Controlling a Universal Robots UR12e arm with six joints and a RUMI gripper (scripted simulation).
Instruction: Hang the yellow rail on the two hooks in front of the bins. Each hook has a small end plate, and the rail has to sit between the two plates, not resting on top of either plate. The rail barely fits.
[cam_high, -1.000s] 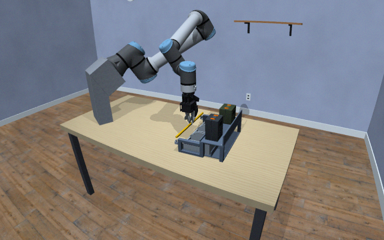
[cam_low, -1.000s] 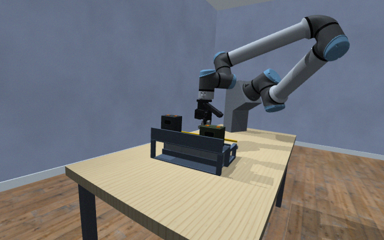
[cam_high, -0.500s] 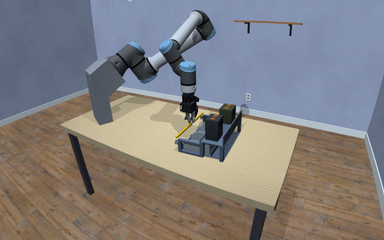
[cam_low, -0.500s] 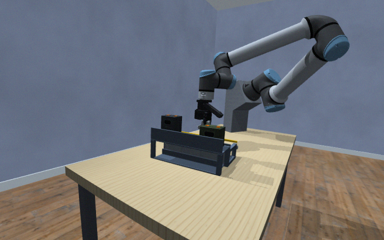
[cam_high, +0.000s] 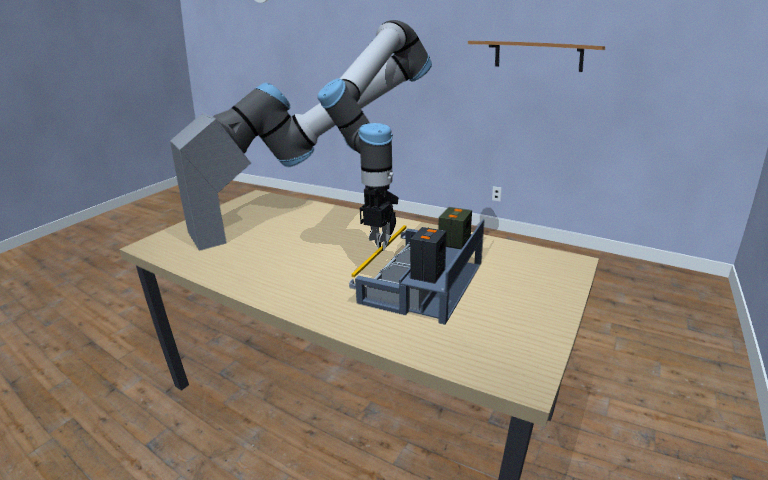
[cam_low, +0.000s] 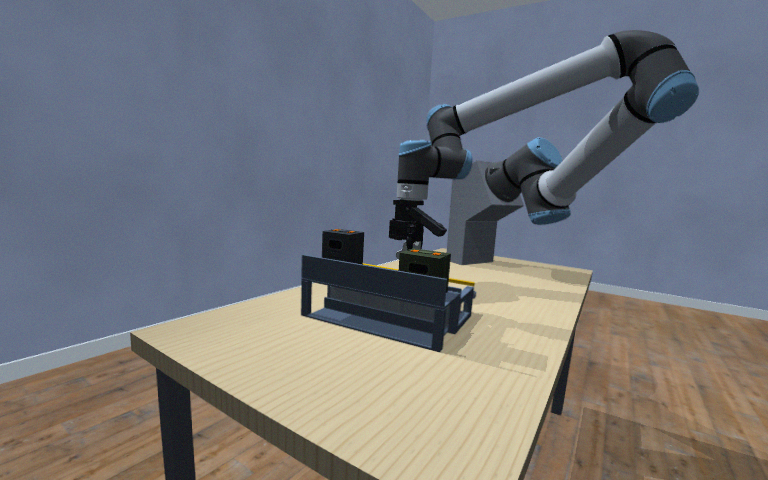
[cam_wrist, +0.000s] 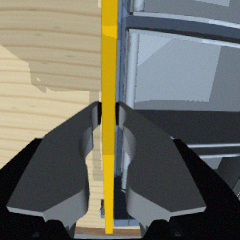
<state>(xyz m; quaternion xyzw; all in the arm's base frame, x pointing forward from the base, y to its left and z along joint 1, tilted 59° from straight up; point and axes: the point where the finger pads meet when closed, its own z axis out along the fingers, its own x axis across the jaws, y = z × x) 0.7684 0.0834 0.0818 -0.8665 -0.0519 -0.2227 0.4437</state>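
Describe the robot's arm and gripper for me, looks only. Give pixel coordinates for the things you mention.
The arm (cam_high: 376, 62) (cam_low: 538, 84) has light grey tubes, dark grey rounded joints with black rings, and blue caps. The gripper (cam_high: 384, 244) (cam_wrist: 108, 103) is black, with two dark grey, tapering fingers. I see no cables or lettering.

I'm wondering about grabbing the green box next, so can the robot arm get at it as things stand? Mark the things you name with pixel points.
Probably not yet: the gripper (cam_high: 383, 247) (cam_wrist: 108, 103) is shut on the yellow rail (cam_high: 370, 259) (cam_wrist: 109, 75). The green box's (cam_high: 455, 228) (cam_low: 424, 262) top looks uncovered, so the rail seems the main hindrance.

Gry/blk arm (cam_high: 370, 62) (cam_low: 538, 84), lt-blue round caps, blk angular hand (cam_high: 382, 244) (cam_low: 413, 250) (cam_wrist: 108, 103).
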